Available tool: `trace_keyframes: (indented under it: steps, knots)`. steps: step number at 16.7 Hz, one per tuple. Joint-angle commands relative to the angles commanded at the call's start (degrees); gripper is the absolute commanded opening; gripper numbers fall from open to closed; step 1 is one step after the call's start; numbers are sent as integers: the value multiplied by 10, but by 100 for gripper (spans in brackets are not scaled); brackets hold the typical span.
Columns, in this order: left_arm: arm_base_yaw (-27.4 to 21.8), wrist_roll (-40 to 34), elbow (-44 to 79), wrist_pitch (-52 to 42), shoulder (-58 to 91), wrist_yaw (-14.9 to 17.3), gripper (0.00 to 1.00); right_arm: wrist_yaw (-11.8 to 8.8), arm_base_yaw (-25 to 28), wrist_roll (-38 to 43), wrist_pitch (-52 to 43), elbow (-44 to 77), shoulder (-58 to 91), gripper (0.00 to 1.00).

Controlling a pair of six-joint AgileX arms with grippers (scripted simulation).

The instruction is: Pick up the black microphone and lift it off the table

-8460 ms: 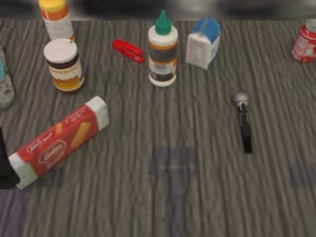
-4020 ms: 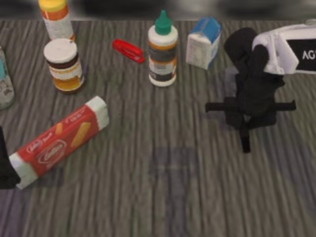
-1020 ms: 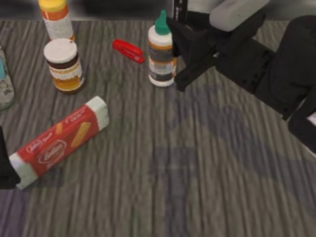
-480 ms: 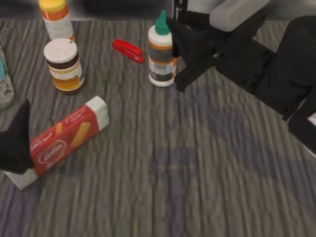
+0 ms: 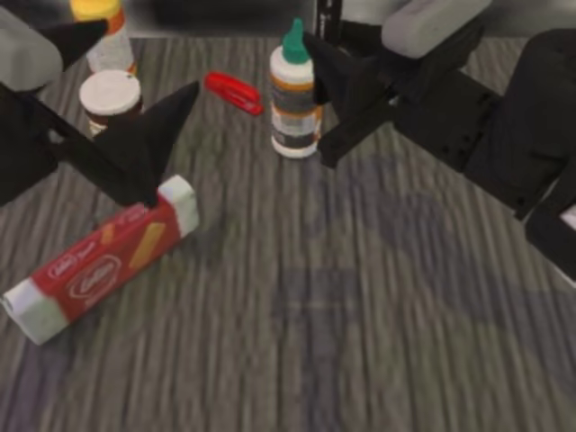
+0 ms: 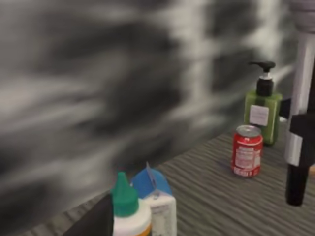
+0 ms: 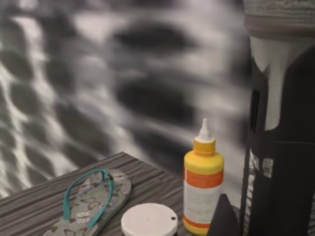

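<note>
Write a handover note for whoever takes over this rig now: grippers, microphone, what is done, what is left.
Right gripper: shut on the slim black microphone with silver-grey mesh head, held upright, high above the far edge of the grey striped table.
Left gripper: open, empty, hovering over the table's left side.
Done: microphone picked up, clear of the table.
Left: passing it to the left gripper.

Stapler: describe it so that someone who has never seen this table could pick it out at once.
On the table, find the tall green-capped bottle near the middle of the top view's upper edge. Just left of it, toward the white-lidded jar, lies the stapler. It is the only small, flat, all-red thing among upright containers.
</note>
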Motion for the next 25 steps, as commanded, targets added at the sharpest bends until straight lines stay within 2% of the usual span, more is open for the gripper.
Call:
trace_keyframes:
  steps: [3,5,12,15,21,25]
  knots:
    - [-31,5,60,29,95,46,100,0,0,0,0,0,0,0]
    - [-44,6,85,40,132,64,100,0,0,0,0,0,0,0]
    - [-46,6,92,44,142,69,100,0,0,0,0,0,0,0]
    - [-68,6,126,56,184,51,100,0,0,0,0,0,0,0]
    - [-135,4,234,96,336,-13,100,0,0,0,0,0,0,0]
    - [-144,4,247,101,352,-23,100,0,0,0,0,0,0,0]
